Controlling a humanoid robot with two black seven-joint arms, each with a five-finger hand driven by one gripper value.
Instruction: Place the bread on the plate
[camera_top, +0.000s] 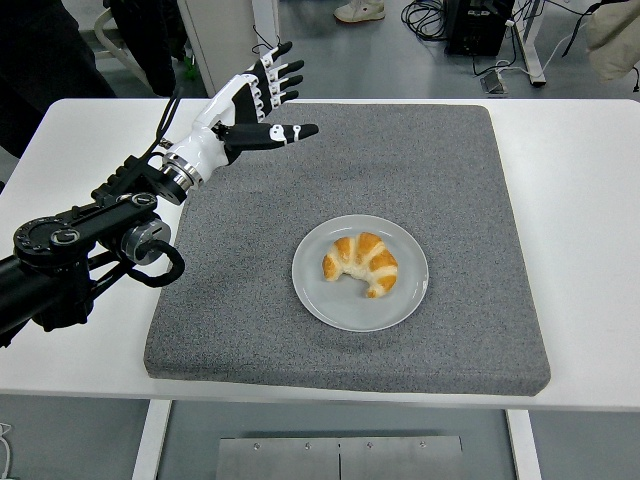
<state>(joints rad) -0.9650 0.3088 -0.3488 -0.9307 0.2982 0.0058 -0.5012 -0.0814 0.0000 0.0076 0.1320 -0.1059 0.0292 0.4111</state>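
A golden croissant (362, 264) lies on the round grey plate (398, 305), which sits in the middle of the grey mat. My left hand (268, 103) is raised above the mat's far left corner, well away from the plate. Its white-and-black fingers (283, 68) are spread and it holds nothing. The black left arm (75, 250) comes in from the left edge. My right arm does not show.
The grey foam mat (450, 170) covers most of the white table (580, 200). Beyond the far edge are table legs, cables and a person's shoes on the floor. A dark-clothed person stands at the top left.
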